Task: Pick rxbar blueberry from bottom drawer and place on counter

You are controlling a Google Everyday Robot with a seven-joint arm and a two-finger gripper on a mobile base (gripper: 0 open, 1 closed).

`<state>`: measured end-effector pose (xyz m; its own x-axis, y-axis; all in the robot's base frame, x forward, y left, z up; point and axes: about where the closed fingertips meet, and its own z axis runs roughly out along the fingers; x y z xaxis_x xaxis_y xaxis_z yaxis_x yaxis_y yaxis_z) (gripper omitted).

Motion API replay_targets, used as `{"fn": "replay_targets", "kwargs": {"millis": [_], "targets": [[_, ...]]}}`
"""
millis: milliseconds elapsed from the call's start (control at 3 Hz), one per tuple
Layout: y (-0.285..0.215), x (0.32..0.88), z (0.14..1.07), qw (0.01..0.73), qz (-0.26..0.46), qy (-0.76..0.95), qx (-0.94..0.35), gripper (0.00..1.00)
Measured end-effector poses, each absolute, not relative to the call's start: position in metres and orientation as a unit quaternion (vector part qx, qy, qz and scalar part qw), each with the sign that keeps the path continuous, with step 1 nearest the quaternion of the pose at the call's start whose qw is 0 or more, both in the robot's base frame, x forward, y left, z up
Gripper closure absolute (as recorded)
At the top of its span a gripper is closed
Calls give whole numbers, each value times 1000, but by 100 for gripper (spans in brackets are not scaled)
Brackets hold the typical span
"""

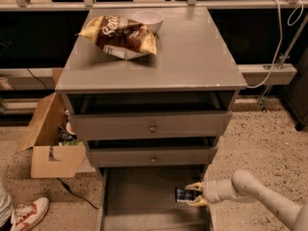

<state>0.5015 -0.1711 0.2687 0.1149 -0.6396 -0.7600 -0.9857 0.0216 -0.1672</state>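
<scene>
The rxbar blueberry [182, 195], a small dark bar with pale print, is at the right side of the open bottom drawer [139, 196]. My gripper [194, 194] reaches in from the right and is shut on the bar's right end, one yellow-tipped finger above and one below. Whether the bar rests on the drawer floor or is just above it, I cannot tell. The grey counter [192, 52] is the cabinet's top, well above the gripper.
A brown-and-yellow chip bag [119, 36] and a white bowl [148, 19] sit at the counter's back left. The two upper drawers [150, 125] are slightly open above the bottom one. A cardboard box [50, 143] and a shoe [26, 214] are on the floor to the left.
</scene>
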Motion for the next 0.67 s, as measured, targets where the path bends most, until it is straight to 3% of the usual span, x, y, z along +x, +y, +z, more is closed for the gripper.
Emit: {"fn": "replay_targets", "kwargs": {"millis": [667], "targets": [[-163, 482, 281, 354, 273, 598, -666, 100]]}}
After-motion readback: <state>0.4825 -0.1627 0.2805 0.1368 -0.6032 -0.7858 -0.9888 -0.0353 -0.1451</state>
